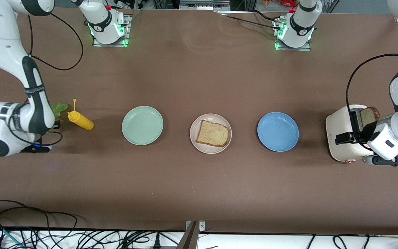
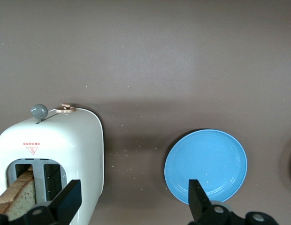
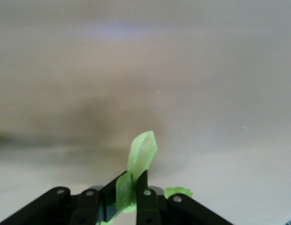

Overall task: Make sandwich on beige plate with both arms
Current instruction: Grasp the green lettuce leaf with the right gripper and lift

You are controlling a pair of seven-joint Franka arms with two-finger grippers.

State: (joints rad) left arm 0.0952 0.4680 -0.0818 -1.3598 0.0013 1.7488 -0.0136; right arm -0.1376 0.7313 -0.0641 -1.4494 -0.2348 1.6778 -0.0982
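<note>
The round, shallow cream-beige plate sits midway along the matte brown surface with one brown-crusted tan bread slice lying flat on it; bare surface rings the plate on every side, widest toward the robots' bases. Beside the plate toward the right arm's end lies a smooth round mint-green plate, then a yellow plastic squeeze bottle on its side, and next to that the ruffled green lettuce leaf. The right hand is down at that end, well apart from the plate, its black fingers clenched on the leaf, which stands thin and glossy between them — the arm is folded low, wrist close to the surface. Toward the left arm's end of the plate lies a round glossy blue plate, and past it a rounded cream-white toaster with a second bread slice standing up in its slot. The left hand hangs over the gap between toaster and blue plate, black fingers spread wide and grasping nothing; the slice shows in the slot beside one finger.
</note>
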